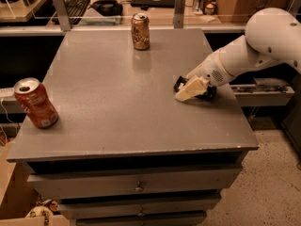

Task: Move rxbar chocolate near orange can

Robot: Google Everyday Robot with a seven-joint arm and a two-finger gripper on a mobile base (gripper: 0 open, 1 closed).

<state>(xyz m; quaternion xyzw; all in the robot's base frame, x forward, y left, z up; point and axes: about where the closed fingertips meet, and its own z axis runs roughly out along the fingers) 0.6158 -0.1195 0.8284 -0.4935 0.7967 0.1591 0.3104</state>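
The rxbar chocolate, a small black wrapper, lies on the grey table at the right side, mostly hidden under the gripper. The gripper, with cream-coloured fingers on a white arm reaching in from the right, sits low over the bar and touches or nearly touches the tabletop. The orange can, bronze with a silver top, stands upright at the far middle of the table, well away from the bar and gripper.
A redder can with a white label patch stands upright near the table's left front edge. Behind the table runs a shelf with a keyboard and other items. Drawers lie below the table's front edge.
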